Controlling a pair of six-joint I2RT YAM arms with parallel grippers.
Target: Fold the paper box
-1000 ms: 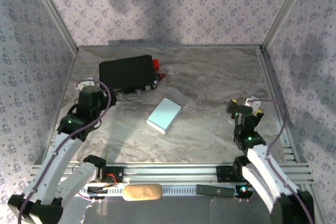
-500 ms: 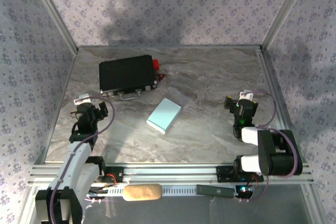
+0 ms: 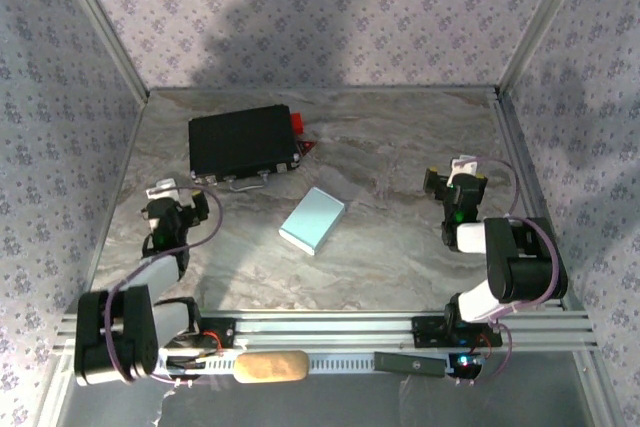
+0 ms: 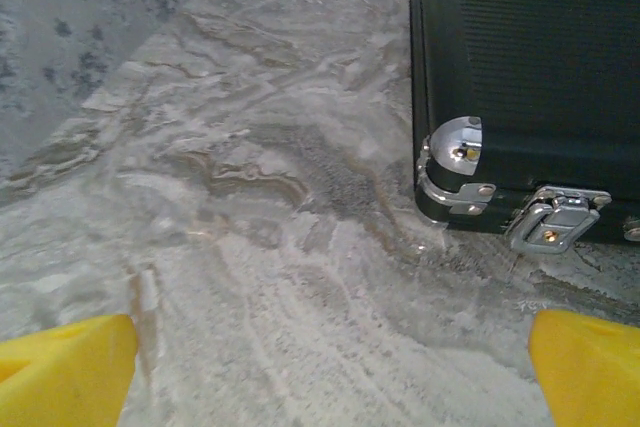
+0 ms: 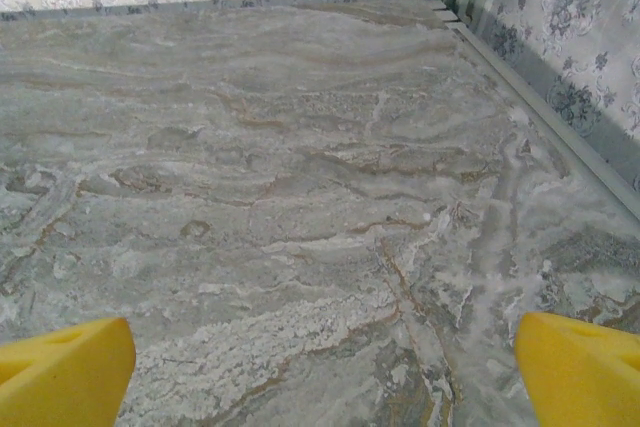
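Between my 2 arms, the paper box (image 3: 312, 219) is lying on the table (image 3: 400, 147); I am seeing the left gripper (image 3: 164, 209) and right gripper (image 3: 456, 188) spread wide, gripping nothing.

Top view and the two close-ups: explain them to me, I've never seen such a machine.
Two robot arms are bolted at the near edge of a marbled table. The top picture looks down from behind them; the other two come from cameras on each wrist, the yellow shapes being fingertips. On the table lie a pale blue paper box, mid-table, and a black case behind it, to the left. The left gripper and right gripper both stand open, holding nothing.
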